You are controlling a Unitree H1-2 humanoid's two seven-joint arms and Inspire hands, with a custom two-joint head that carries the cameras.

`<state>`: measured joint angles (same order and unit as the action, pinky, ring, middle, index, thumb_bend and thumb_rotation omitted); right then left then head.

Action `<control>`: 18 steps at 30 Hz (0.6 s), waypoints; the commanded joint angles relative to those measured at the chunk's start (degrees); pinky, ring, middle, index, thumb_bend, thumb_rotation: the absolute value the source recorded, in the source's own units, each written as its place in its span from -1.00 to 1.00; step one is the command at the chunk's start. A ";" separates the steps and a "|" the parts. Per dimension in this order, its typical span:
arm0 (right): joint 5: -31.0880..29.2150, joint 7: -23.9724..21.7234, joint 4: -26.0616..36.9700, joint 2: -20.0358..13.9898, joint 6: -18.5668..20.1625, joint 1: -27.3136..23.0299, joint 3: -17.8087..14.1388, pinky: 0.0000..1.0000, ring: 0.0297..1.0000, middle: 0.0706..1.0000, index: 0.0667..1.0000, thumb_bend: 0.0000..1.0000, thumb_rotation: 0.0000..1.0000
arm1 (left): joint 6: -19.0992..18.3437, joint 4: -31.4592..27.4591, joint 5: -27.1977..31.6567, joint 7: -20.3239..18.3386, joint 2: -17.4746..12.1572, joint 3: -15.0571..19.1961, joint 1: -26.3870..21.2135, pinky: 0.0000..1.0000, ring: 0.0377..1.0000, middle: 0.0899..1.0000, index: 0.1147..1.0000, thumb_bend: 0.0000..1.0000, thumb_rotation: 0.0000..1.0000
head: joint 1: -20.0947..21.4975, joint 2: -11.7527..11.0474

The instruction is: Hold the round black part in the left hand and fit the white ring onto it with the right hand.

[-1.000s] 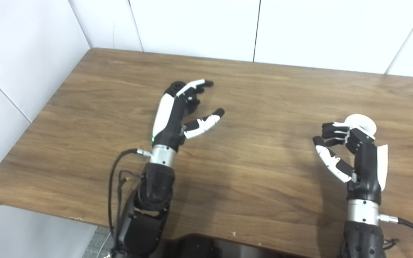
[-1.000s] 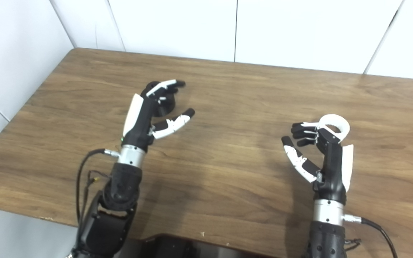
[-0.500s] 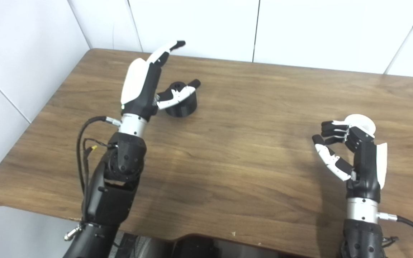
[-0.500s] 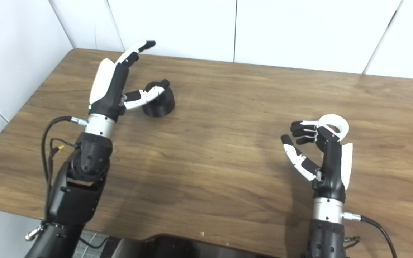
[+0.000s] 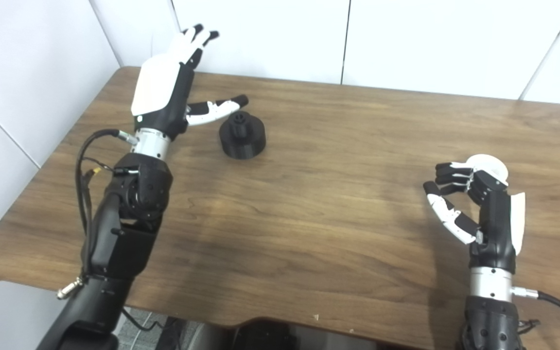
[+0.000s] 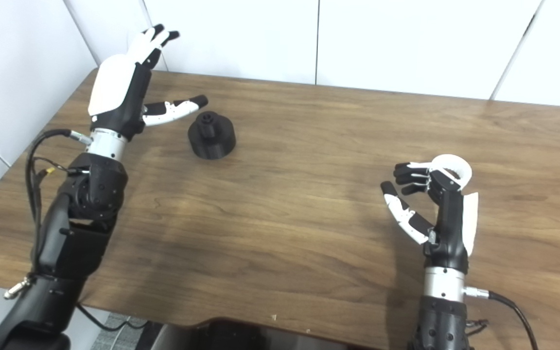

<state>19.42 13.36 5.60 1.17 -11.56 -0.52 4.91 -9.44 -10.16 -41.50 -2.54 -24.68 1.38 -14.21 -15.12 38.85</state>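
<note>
Since a second ago the left hand (image 5: 163, 95) has lifted up and back off the round black part (image 5: 242, 136), which sits alone on the counter (image 5: 328, 209), fingers spread and empty. The white ring (image 6: 452, 167) lies behind the right hand (image 6: 435, 206), whose half-curled fingers hold nothing. Grasping and fitting both remain.

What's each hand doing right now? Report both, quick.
Left hand: open, raised, holding nothing; black part sits alone on the table.
Right hand: fingers curled by the white ring; grip cannot be told.
</note>
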 commanded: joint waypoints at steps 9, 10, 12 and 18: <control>0.05 0.25 -2.90 -0.12 -1.93 0.53 -0.34 -0.11 0.05 0.12 -0.08 -0.01 -0.71 | -3.31 4.53 -4.51 -5.10 -5.78 -3.01 -6.08 1.00 1.00 1.00 1.00 1.00 0.32 | 0.17 -0.16; 0.14 0.30 -2.89 -0.10 -1.93 0.54 -0.34 -0.11 0.05 0.12 -0.08 -0.01 -0.71 | -3.45 4.82 -4.66 -5.29 -5.91 -3.19 -6.19 1.00 1.00 1.00 1.00 1.00 0.33 | 0.17 -0.16; 0.13 0.30 -2.81 -0.06 -1.85 0.55 -0.37 -0.10 0.06 0.12 -0.08 -0.01 -0.71 | -3.52 5.79 -4.76 -5.58 -6.28 -3.63 -6.40 1.00 1.00 1.00 1.00 1.00 0.35 | 0.18 -0.13; -0.18 0.20 -2.50 0.10 -1.68 0.75 -0.42 -0.12 0.05 0.12 -0.08 -0.01 -0.72 | -4.61 7.27 -5.46 -7.33 -7.17 -5.01 -6.60 1.00 1.00 1.00 1.00 1.00 0.38 | 0.19 -0.02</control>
<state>19.36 13.36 5.28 1.17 -11.89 -0.82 4.84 -13.78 -2.28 -45.47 -10.33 -29.58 -3.90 -17.78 -14.85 38.76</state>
